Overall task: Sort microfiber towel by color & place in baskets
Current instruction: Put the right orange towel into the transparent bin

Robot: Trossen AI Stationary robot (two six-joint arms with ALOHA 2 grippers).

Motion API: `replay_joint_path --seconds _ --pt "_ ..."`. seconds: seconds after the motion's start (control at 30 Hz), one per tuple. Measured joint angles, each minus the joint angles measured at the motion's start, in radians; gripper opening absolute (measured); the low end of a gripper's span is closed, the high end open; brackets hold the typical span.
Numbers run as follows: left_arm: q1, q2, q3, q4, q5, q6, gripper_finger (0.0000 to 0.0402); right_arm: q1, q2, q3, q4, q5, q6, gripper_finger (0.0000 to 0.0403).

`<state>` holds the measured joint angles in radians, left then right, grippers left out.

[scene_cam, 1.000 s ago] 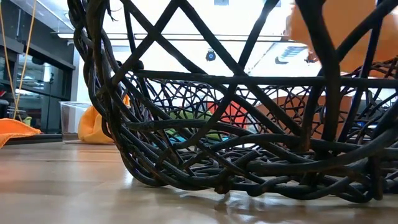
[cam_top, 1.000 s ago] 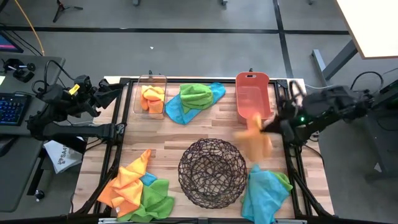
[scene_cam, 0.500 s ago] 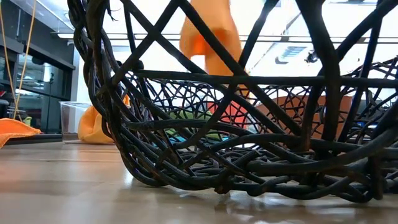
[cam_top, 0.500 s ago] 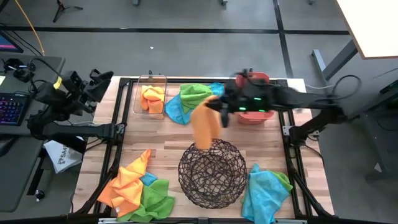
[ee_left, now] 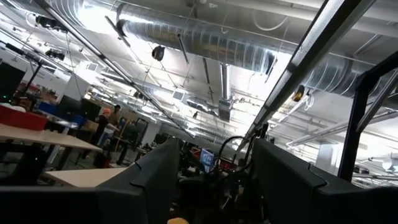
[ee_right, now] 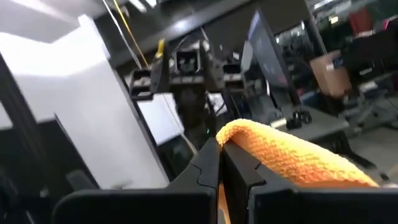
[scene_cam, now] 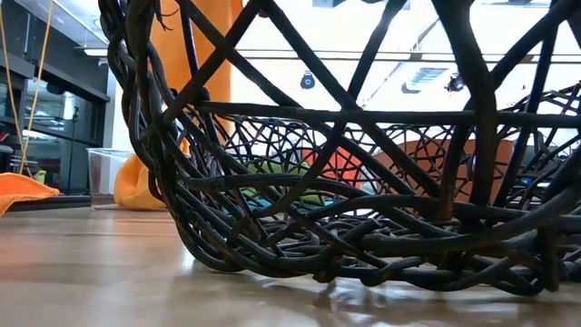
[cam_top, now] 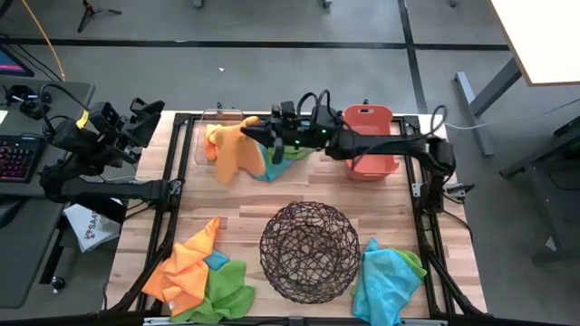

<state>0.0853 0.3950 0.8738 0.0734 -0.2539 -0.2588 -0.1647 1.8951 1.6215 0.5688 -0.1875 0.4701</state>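
Observation:
My right gripper [cam_top: 265, 136] is shut on an orange microfiber towel [cam_top: 232, 152] and stands at the far side of the table, just right of the clear plastic bin [cam_top: 220, 114]. That bin holds another orange towel [cam_top: 216, 136]. The held towel shows in the low view as an orange strip [scene_cam: 205, 54] behind the dark wire-mesh bowl [cam_top: 308, 249]. The salmon-orange bin [cam_top: 367, 154] stands at the far right. My left gripper [cam_top: 143, 118] is open and empty, off the table's far left corner, pointing up at the ceiling [ee_left: 211, 186]. My right gripper pinches a bunched top part of the orange towel [ee_right: 239, 138] between its two fingers [ee_right: 208, 165]. The fingers reach roughly level from the table's right side. The towel hangs below and trails to the left, lifted clear of the table, slack.
Green and blue towels [cam_top: 292, 143] lie at the far centre beside the clear bin. A mixed pile of orange, green and blue towels [cam_top: 199, 272] lies at the near left. A blue and green pile [cam_top: 385, 276] lies at the near right.
My right gripper has swept from the table's right edge by the salmon bin toward the left, past the wire bowl's far side, to the clear bin. The orange towel has gone with it, held clear of the table and swinging below the fingers.

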Motion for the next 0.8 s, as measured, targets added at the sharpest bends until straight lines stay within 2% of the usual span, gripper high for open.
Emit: replay_joint_path --seconds 0.17,0.27,0.43,0.53,0.77,0.8 --pt "0.000 0.000 0.000 0.000 0.000 -0.001 0.0195 -0.029 0.103 0.004 0.245 0.014 0.044 0.0000" --pt "0.000 0.000 0.000 0.000 0.000 0.000 0.0195 -0.044 0.174 0.056 0.345 0.015 0.091 0.0000" --pt "0.000 0.000 0.000 0.000 0.000 0.000 0.0195 -0.059 0.305 0.218 0.345 -0.009 0.106 0.0000" --pt "0.000 0.000 0.000 -0.001 0.000 -0.001 0.0195 -0.065 0.391 0.358 0.330 -0.057 0.106 0.0000" --pt "0.000 0.000 0.000 -0.001 0.000 -0.002 0.0195 -0.073 0.609 0.719 0.208 -0.061 0.107 0.0000" --pt "0.000 0.000 0.000 -0.001 0.000 -0.002 0.0195 -0.073 0.631 0.738 0.218 -0.059 0.109 0.0000"
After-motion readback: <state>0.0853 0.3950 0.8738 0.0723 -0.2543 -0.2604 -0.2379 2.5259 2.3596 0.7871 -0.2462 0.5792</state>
